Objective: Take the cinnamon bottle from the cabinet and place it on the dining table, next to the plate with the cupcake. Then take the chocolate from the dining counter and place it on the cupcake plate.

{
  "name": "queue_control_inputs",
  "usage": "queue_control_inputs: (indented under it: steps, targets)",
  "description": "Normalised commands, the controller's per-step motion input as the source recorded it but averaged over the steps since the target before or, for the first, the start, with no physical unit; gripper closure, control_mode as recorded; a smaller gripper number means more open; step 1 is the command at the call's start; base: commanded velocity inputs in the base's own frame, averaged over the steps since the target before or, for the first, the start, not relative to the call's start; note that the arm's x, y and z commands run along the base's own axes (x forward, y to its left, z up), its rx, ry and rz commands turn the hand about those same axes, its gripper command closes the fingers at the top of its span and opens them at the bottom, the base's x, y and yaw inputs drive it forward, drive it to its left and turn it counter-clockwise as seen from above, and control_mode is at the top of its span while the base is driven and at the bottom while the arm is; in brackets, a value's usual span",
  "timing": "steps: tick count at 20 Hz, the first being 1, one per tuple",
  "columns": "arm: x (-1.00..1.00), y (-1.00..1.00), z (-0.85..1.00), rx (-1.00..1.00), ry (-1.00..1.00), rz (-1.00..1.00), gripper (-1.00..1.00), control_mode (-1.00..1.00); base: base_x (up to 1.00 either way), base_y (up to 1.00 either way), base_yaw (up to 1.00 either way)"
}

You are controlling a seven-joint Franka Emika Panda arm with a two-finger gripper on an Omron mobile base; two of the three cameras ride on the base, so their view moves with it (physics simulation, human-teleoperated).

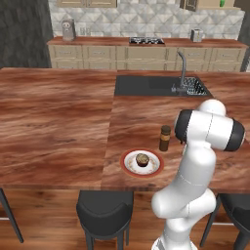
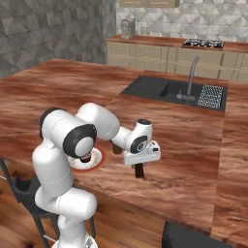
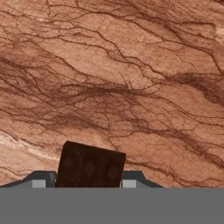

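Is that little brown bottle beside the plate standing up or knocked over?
Standing upright. The cinnamon bottle sits on its base on the dining table, dark cap on top, right beside the plate.

The cinnamon bottle [image 1: 165,138] stands upright just beside the plate [image 1: 130,162] (1 cupcake [image 1: 142,159] on it).

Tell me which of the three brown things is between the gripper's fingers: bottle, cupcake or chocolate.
The chocolate, a flat dark slab between the gripper fingers. The cinnamon bottle stands on the table; the cupcake sits on its plate.
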Motion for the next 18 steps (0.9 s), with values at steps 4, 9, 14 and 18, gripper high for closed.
queue_control_inputs:
  steps: [4, 9, 14, 18]
  targets:
    - [-0.14, 0.24, -0.54, -0.07, 0.0, 0.0, 1.0, -1.0, 0.0, 0.0, 0.0]
    - [-0.21, 0.21, -0.32, -0.02, -0.01, -0.02, 1.0, -1.0, 0.0, 0.0, 0.0]
    - [-0.25, 0.24, 0.03, 0.04, 0.0, -0.07, 1.0, -1.0, 0.0, 0.0, 0.0]
    - [-0.24, 0.28, 0.33, 0.11, 0.0, -0.09, 1.0, -1.0, 0.0, 0.0, 0.0]
